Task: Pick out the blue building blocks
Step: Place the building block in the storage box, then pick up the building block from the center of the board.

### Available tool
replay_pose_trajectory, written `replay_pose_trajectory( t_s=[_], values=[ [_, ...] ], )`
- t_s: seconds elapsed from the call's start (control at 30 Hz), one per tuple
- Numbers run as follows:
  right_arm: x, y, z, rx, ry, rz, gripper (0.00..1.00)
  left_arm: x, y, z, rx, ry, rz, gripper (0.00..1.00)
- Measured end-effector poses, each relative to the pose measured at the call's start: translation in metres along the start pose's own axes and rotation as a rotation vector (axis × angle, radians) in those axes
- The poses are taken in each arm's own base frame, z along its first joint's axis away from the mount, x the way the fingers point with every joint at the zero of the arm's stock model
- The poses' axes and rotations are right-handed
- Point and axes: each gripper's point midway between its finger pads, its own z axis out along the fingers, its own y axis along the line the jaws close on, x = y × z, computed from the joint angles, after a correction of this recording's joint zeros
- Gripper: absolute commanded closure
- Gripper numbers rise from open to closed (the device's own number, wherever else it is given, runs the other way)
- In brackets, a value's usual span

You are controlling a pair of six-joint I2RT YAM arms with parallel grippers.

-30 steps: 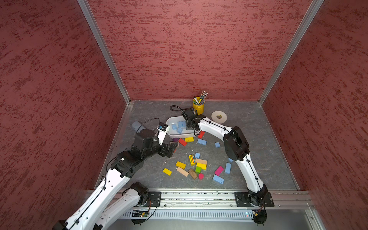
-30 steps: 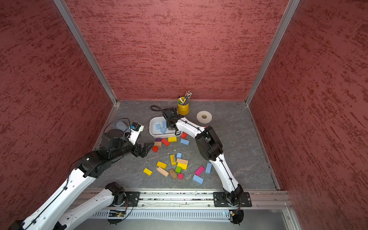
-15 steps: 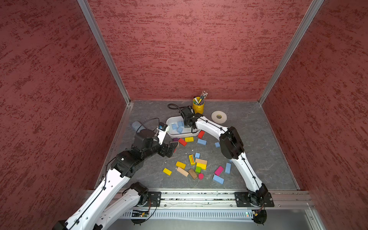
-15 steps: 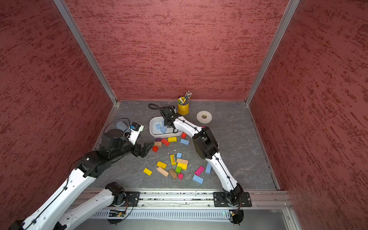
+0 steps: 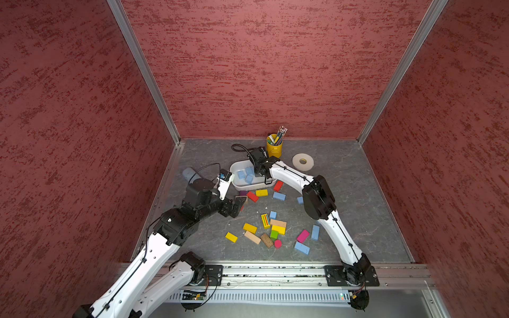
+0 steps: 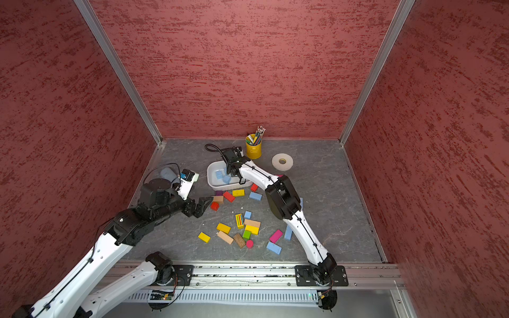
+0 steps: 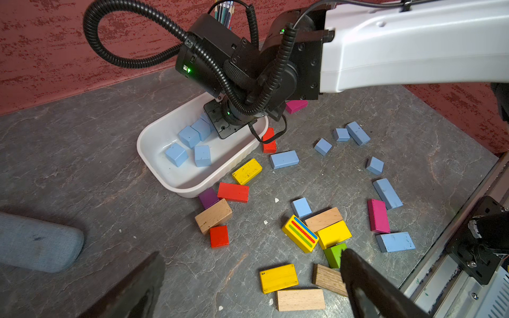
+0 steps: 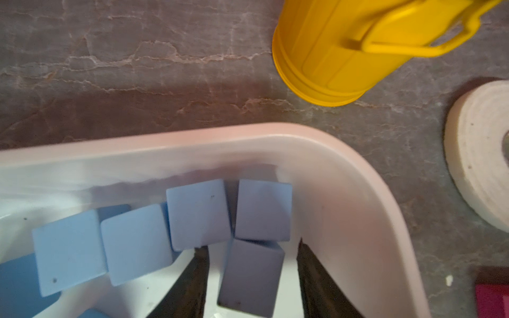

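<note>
A white tray [image 5: 234, 168] near the back holds several blue blocks [image 5: 245, 174]. My right gripper [image 8: 252, 245] reaches down into the tray [image 8: 344, 154] with its jaws parted. A blue block [image 8: 250, 278] stands between its fingers with a gap on each side, next to the other blue blocks [image 8: 197, 212]. More blue blocks lie loose on the floor [image 5: 279, 196], [image 5: 273, 214], [image 5: 302, 247]. My left gripper [image 5: 238, 205] hovers high, left of the pile. In the left wrist view it [image 7: 250, 254] is wide open with nothing in it.
Red [image 5: 252, 196], yellow [image 5: 249, 228], wooden [image 5: 252, 237], green and pink blocks lie mixed among the blue ones. A yellow pencil cup [image 5: 274, 147] and a tape roll [image 5: 303, 162] stand behind the tray. A grey-blue case [image 5: 188, 173] lies by the left wall.
My right gripper has shifted a little further over the tray and its jaws have parted, letting go of the blue block. The left arm has not moved.
</note>
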Motion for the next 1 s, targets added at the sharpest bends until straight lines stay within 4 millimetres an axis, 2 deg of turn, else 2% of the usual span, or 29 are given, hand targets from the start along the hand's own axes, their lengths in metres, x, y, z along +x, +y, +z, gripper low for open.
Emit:
replay_pose_trajectory(
  t_s=[0.17, 0.3, 0.37, 0.57, 0.67, 0.8, 1.0],
  values=[
    [-0.001, 0.001, -0.003, -0.013, 0.003, 0.002, 0.40, 0.000, 0.000, 0.000, 0.000, 0.000, 0.000, 0.00],
    [-0.013, 0.004, -0.024, -0.060, -0.016, 0.023, 0.36, 0.000, 0.000, 0.000, 0.000, 0.000, 0.000, 0.00],
    [-0.021, 0.001, -0.042, -0.084, -0.033, 0.035, 0.34, 0.000, 0.000, 0.000, 0.000, 0.000, 0.000, 0.00],
    [-0.054, -0.013, -0.116, -0.188, -0.146, 0.106, 0.29, 0.000, 0.000, 0.000, -0.001, 0.000, 0.000, 0.00],
    [-0.061, -0.024, -0.147, -0.226, -0.196, 0.135, 0.27, 0.000, 0.000, 0.000, -0.001, 0.000, 0.000, 0.00],
    [-0.053, -0.039, -0.167, -0.245, -0.221, 0.157, 0.24, 0.000, 0.000, 0.000, 0.000, -0.001, 0.000, 0.00],
    [-0.018, -0.067, -0.176, -0.227, -0.203, 0.174, 0.20, -0.001, 0.000, 0.000, 0.001, -0.003, -0.001, 0.00]
  ],
)
